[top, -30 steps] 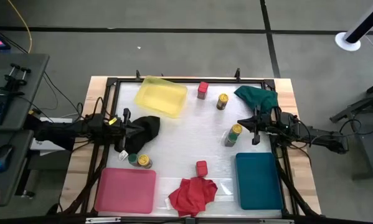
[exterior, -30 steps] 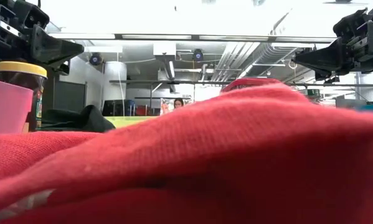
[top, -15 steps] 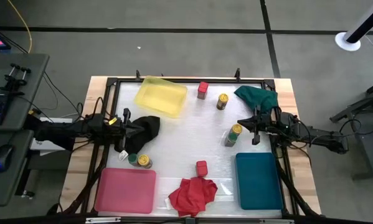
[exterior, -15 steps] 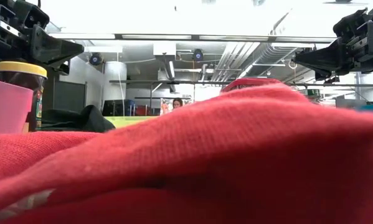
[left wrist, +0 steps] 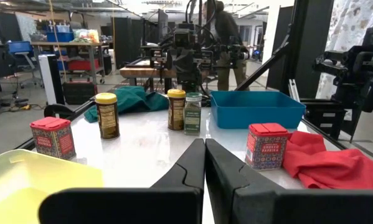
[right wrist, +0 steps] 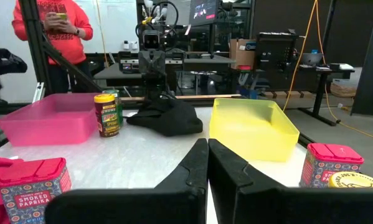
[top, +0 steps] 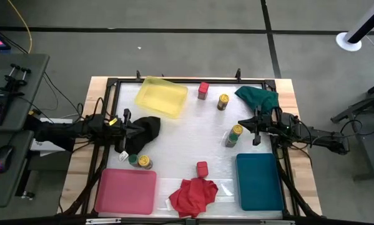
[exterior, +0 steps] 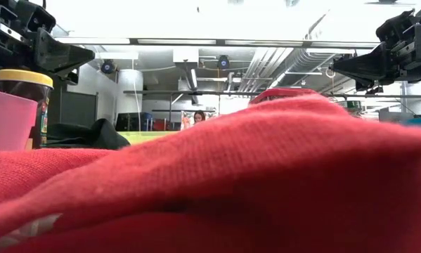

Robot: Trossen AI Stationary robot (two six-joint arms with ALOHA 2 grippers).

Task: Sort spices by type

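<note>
Your left hand (top: 125, 133) hung above the tabletop (top: 187, 134) at its left edge, over the black cloth (top: 146, 131), its fingers (left wrist: 189, 165) pressed together and holding nothing. Your right hand (top: 252, 128) hung at the right edge, just beside the green cloth (top: 257, 96), fingers (right wrist: 195, 163) likewise pressed together and empty.

The spices lay scattered. One red box (top: 203, 90) stood at the far side between the yellow tray (top: 162, 97) and a yellow-lidded jar (top: 222, 101). A second yellow-lidded jar (top: 236, 132) stood touching a green-lidded jar (top: 230, 140) just in front of your right hand, near the far end of the teal tray (top: 259, 181). A third yellow-lidded jar (top: 144, 162) and another green-lidded jar (top: 132, 160) sat together just beyond the pink tray (top: 126, 190), near your left hand. The second red box (top: 201, 168) stood at the near side, touching the red cloth (top: 193, 194). None of the spices lay in a tray.

In the low view the red cloth filled most of the frame, with the pink tray's wall and a yellow-lidded jar at the left. Beyond the tabletop, a person (right wrist: 52, 31) in a red top stood in the room.
</note>
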